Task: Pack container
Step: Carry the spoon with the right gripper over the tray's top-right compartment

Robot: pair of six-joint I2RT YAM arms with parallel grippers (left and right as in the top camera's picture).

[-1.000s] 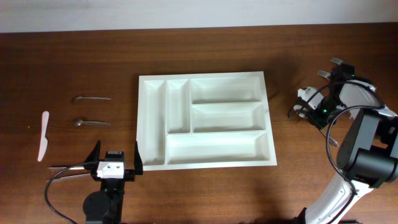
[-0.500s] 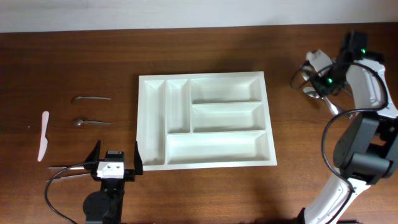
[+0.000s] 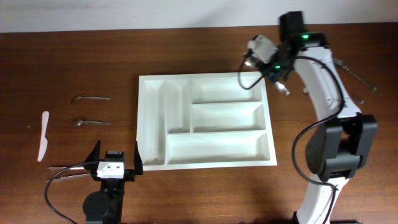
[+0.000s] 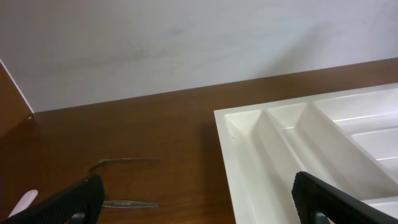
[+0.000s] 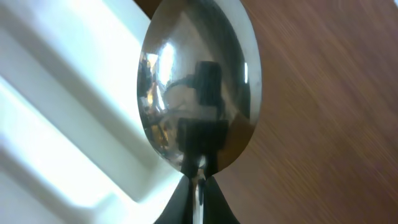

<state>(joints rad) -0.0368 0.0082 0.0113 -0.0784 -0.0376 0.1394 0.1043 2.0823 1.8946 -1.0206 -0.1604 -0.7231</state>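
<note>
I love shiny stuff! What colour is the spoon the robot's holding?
Shiny silver, like a mirror. The spoon shows best in the right wrist view.

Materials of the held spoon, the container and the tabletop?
The spoon: likely polished steel, mirror reflections in its bowl. The container: looks like glossy white moulded plastic, with rounded compartment walls. The table: brown wood or wood-look laminate, grain visible; cannot tell which.

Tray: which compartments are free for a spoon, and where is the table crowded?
All five compartments of the tray are bare; the held spoon hangs by its far right corner. The table in front of the tray is bare too. Crowded: left of the tray, with two metal utensils, a white knife and the left gripper.
</note>
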